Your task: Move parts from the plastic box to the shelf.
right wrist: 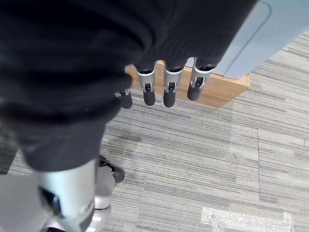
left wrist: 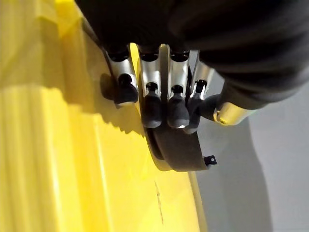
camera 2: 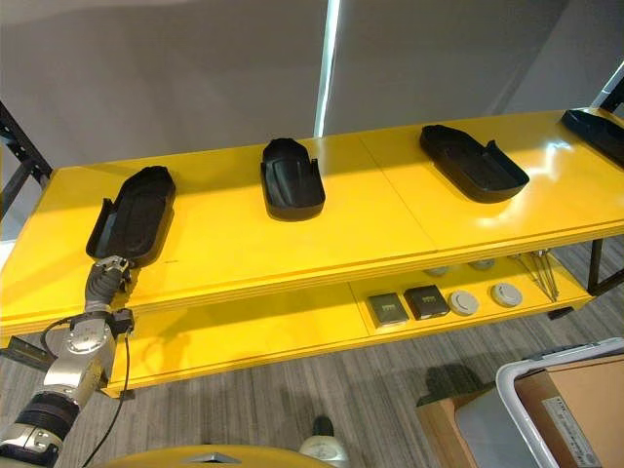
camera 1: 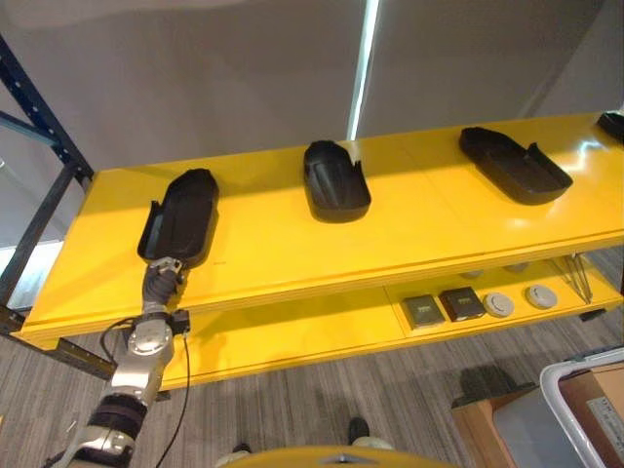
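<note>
My left hand [left wrist: 159,96] has its fingers curled on the near end of a black part [camera 1: 181,216] by the shelf's [camera 1: 292,253] left front edge, placing step; next I'd judge release, right hand [right wrist: 164,87] hanging slack.

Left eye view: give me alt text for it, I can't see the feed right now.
The robot's left hand is at the near end of a black part lying on the left of a yellow shelf. Three more black parts lie further right on the same shelf, and a plastic box stands on the floor at lower right.
</note>
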### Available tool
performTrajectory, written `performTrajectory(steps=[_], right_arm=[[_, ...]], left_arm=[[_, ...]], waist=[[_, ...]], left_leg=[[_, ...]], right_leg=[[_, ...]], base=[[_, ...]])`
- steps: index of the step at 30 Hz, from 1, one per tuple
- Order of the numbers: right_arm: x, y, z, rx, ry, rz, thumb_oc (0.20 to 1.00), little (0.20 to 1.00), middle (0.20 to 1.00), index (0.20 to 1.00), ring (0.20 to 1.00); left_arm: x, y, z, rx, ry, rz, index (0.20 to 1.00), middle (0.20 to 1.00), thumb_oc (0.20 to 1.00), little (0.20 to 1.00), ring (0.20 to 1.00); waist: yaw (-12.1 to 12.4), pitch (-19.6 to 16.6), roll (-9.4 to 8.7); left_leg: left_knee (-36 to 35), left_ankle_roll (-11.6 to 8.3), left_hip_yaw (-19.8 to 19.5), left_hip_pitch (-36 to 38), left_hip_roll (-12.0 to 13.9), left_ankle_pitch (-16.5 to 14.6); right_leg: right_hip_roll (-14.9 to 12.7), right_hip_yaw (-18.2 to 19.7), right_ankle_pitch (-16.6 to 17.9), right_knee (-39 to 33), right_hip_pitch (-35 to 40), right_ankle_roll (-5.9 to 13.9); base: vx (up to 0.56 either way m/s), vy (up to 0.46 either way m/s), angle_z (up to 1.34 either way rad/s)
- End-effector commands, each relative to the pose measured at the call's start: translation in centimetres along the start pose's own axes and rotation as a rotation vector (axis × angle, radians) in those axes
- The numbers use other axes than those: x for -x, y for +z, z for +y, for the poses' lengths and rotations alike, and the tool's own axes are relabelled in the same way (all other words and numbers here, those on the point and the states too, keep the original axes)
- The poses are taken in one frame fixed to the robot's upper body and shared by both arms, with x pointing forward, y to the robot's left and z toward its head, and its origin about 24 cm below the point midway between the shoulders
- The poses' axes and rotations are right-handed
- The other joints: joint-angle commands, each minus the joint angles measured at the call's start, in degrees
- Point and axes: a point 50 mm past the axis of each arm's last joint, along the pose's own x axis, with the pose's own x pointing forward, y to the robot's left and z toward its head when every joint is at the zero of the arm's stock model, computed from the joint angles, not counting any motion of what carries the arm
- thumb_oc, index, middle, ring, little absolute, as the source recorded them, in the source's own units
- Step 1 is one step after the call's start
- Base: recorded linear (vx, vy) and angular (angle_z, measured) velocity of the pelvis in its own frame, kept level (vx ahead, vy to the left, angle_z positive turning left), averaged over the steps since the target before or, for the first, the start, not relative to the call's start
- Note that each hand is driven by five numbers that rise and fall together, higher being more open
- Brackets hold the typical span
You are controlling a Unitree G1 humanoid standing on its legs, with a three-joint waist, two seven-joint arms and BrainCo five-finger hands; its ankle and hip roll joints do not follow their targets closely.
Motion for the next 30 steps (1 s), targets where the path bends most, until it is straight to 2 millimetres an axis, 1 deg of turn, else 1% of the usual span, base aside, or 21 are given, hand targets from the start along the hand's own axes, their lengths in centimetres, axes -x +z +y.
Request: performTrajectory(steps=[1,8,17,25,27,29,30], right_arm=[[-0.2,0.4,-1.5,0.055,-0.014,-0.001,1.0,1.0,1.0,1.0,1.0],[-0.2,0.5,-1.5,0.064,-0.012,-0.006,1.0,1.0,1.0,1.0,1.0],[-0.2,0.6,-1.2,0.07,0.003,-0.007,1.0,1.0,1.0,1.0,1.0],[-0.2,0.8,-1.1,0.073,0.008,-0.007,1.0,1.0,1.0,1.0,1.0],[-0.2,0.8,-1.0,0.072,0.011,-0.005,1.0,1.0,1.0,1.0,1.0],[-0.2,0.8,-0.9,0.065,0.015,-0.003,1.0,1.0,1.0,1.0,1.0],[-0.2,0.8,-0.8,0.06,0.018,0.0,1.0,1.0,1.0,1.0,1.0]], left_arm=[[-2.0,2.7,-0.6,-0.003,0.015,-0.1,0.2,0.2,0.2,0.2,0.2],[-2.2,2.9,-1.1,-0.011,0.008,-0.104,0.2,0.2,0.2,0.2,0.2],[-3.2,3.0,-1.3,0.0,0.034,-0.074,0.2,0.2,0.2,0.2,0.2],[-3.3,2.9,-1.4,0.007,0.037,-0.072,0.2,0.2,0.2,0.2,0.2],[-3.3,3.2,-1.7,0.025,0.005,-0.097,0.2,0.2,0.2,0.2,0.2],[-3.0,4.3,-2.1,0.06,-0.048,-0.164,0.2,0.2,0.2,0.2,0.2],[-2.8,4.8,-2.3,0.07,-0.068,-0.193,0.269,0.269,0.269,0.269,0.269]], waist=[[-0.9,2.0,-0.61],[-1.3,2.1,-0.72],[-2.1,1.7,-0.84],[-2.1,1.3,-0.86],[-2.0,1.2,-0.88],[-1.5,1.1,-0.87],[-1.3,1.1,-0.86]], left_leg=[[2.7,1.52,0.2,-2.0,2.7,-3.1],[2.9,1.45,0.5,-2.0,2.9,-3.1],[2.5,1.49,0.9,-1.6,2.9,-3.1],[2.5,1.5,1.0,-1.5,3.0,-3.2],[2.5,1.55,0.9,-1.4,2.9,-3.3],[2.4,1.64,0.6,-1.2,2.8,-3.4],[2.4,1.67,0.6,-1.2,2.8,-3.4]], right_leg=[[-3.0,0.1,-5.3,2.4,1.7,2.0],[-3.0,0.3,-5.3,2.5,1.6,1.94],[-3.0,0.6,-5.4,2.2,1.9,2.08],[-3.0,0.6,-5.5,2.3,2.0,2.02],[-3.0,0.5,-5.6,2.2,2.2,1.94],[-3.1,0.2,-5.6,2.1,2.5,1.82],[-3.1,0.1,-5.6,2.0,2.6,1.76]], base=[[0.0,0.0,0.0],[0.0,0.0,0.0],[0.01,-0.004,-0.05],[0.0,0.0,0.0],[0.0,0.0,0.0],[0.0,0.0,0.0],[0.0,0.0,0.0]])
